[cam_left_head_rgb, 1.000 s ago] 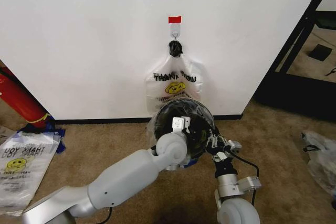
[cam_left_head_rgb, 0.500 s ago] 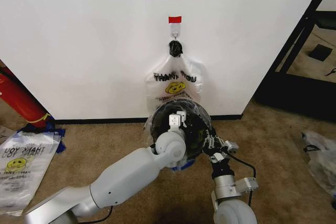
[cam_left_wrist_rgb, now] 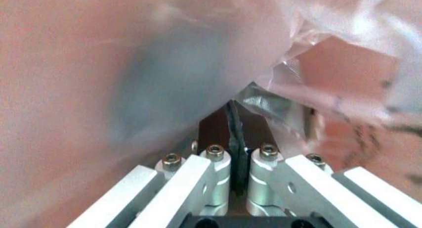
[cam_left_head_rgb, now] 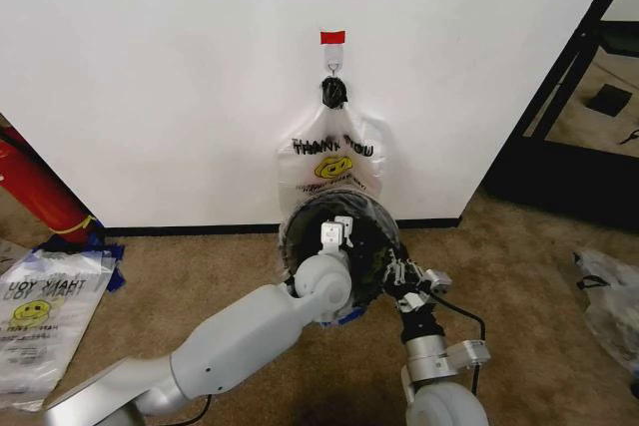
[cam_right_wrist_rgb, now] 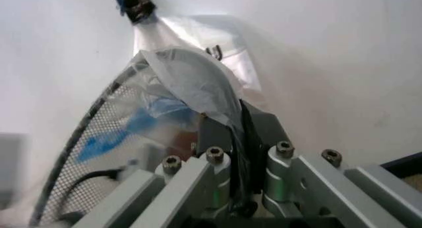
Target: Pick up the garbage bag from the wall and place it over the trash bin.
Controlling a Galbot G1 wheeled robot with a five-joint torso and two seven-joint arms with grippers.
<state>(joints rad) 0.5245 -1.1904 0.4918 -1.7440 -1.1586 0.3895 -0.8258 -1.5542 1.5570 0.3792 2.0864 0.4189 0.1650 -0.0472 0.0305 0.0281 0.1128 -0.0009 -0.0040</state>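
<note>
Clearly the fitting step is in hand: the bag point(cam_left_head_rgb: 300, 236) is already draped around the bin point(cam_left_head_rgb: 339, 241), which stands on the carpet point(cam_left_head_rgb: 519, 276) just in front of the wall point(cam_left_head_rgb: 150, 67). Clear film shows along the bin's left rim in the head view, and a blue patch peeks out at its base.

The left gripper is over the bin's mouth, the right one at its right rim. The left gripper point(cam_left_wrist_rgb: 238, 114) has its jaws nearly together, pinching a thin fold of the bag. The right gripper point(cam_right_wrist_rgb: 237, 119) is likewise pinched narrow on a crinkled edge of film, right beside the mesh; blue patches show through the plastic there.

Behind the bin, another bag point(cam_left_head_rgb: 334, 157) with black lettering and a smiley hangs from the hook point(cam_left_head_rgb: 333, 67) under the red tape point(cam_left_head_rgb: 332, 37). More flat bags point(cam_left_head_rgb: 40, 316) lie on the floor at the left, well apart from the work.

Judging by this, the bag is over the bin but its mouth needs settling. The next move calls for a gentle, even pull of the film down around the rim without tipping the light bin or tearing the plastic on the wire.
</note>
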